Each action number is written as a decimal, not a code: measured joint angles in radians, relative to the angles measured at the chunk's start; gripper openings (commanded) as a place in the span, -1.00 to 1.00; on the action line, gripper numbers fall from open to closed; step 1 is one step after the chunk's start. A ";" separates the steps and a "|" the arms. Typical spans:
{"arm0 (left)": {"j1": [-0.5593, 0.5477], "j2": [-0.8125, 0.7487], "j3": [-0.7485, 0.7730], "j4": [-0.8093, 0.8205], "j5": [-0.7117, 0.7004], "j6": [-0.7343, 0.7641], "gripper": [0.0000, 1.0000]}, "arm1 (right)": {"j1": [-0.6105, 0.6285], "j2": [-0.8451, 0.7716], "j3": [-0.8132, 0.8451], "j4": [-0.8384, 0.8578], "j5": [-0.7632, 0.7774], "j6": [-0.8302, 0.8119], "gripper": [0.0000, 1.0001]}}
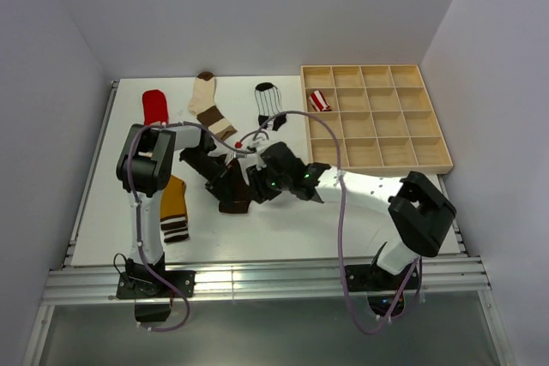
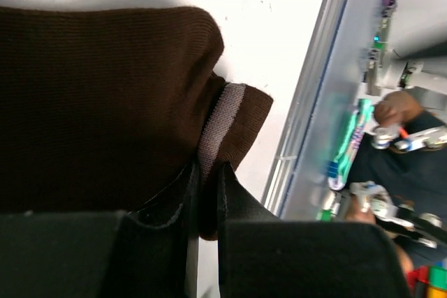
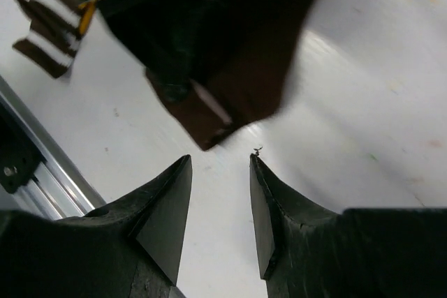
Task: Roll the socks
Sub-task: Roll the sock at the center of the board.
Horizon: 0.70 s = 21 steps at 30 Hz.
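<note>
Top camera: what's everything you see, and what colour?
red sock: one, red, far left of table
cream-and-brown sock: one, cream and brown, far middle
white sock: one, white with black stripes, beside tray
striped sock: one, red-white, inside a tray compartment
mustard sock: one, mustard, striped cuff, near left
dark brown sock: one, dark brown, table middle
tray: one, pale wood, far right
table: one, white
left gripper: one, black, shut on dark brown sock
right gripper: one, black, open, above table

white table [image 1: 283,231] boxed in by plain pale lilac-grey panels: back wall [image 1: 257,6], left wall [image 1: 39,126], right wall [image 1: 510,83]. aluminium rail [image 1: 274,282] runs along the table's near edge, grey floor [image 1: 274,336] below it. light even; glare on the tabletop's right part.
</note>
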 measured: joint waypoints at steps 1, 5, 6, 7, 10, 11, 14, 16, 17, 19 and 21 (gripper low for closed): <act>0.001 0.009 0.007 -0.013 -0.001 -0.002 -0.99 | 0.040 0.013 0.026 -0.012 0.027 -0.031 -0.07; 0.001 0.042 0.035 -0.056 -0.003 -0.023 -0.99 | 0.171 0.100 0.137 -0.032 0.106 -0.135 -0.07; 0.001 0.050 0.040 -0.065 -0.003 -0.033 -0.99 | 0.196 0.129 0.162 -0.035 0.125 -0.160 -0.07; 0.001 0.057 0.045 -0.073 -0.003 -0.042 -0.99 | 0.212 0.153 0.180 -0.040 0.140 -0.180 -0.07; 0.001 0.070 0.048 -0.089 -0.005 -0.063 -0.99 | 0.249 0.227 0.220 -0.065 0.206 -0.237 -0.04; 0.001 0.074 0.049 -0.095 -0.006 -0.068 -0.99 | 0.257 0.246 0.227 -0.072 0.223 -0.252 -0.03; 0.001 0.089 0.058 -0.122 -0.013 -0.069 -0.99 | 0.277 0.289 0.232 -0.084 0.261 -0.291 0.00; 0.001 0.107 0.071 -0.149 -0.013 -0.061 -0.99 | 0.289 0.302 0.232 -0.091 0.276 -0.314 0.02; 0.001 0.117 0.078 -0.161 -0.013 -0.059 -0.99 | 0.293 0.302 0.232 -0.091 0.280 -0.324 0.02; 0.001 0.132 0.087 -0.183 -0.016 -0.052 -0.99 | 0.300 0.302 0.232 -0.089 0.285 -0.344 0.02; 0.001 0.145 0.096 -0.201 -0.019 -0.049 -0.99 | 0.307 0.302 0.232 -0.090 0.295 -0.358 0.02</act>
